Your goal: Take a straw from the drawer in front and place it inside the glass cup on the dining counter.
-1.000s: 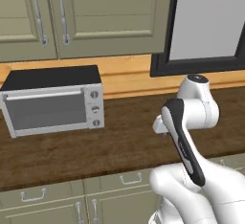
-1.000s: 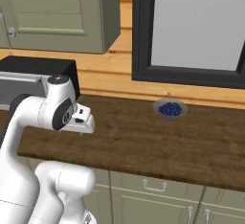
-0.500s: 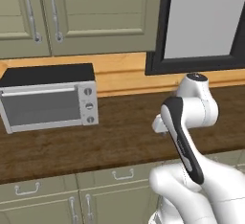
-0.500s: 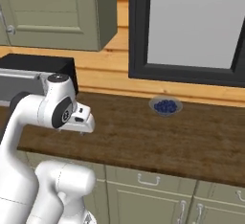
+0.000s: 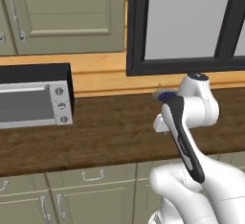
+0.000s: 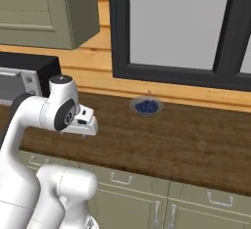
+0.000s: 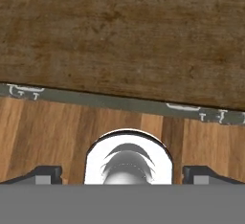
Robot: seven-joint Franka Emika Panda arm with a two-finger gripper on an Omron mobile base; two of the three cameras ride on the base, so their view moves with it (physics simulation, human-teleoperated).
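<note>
my gripper [image 7: 122,173], tips wide apart (nothing between), above the floor just in front of the worktop; closed drawer fronts [image 7: 95,99] run beneath its edge.

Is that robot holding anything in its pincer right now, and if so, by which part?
Nothing is held. In the hand view the pincer is open, its two dark fingertips far apart, with bare floor and the edge of the worktop below them.

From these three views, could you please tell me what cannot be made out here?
- The silver toaster oven: cut off by the left edge in the left base view.
- The small bowl of blue pieces: partly behind the white arm in the left base view; what it contains is too small to identify.
- The closed sage-green drawers: their insides are hidden.
- The gripper: tips barely rise above the hand view's bottom.
</note>
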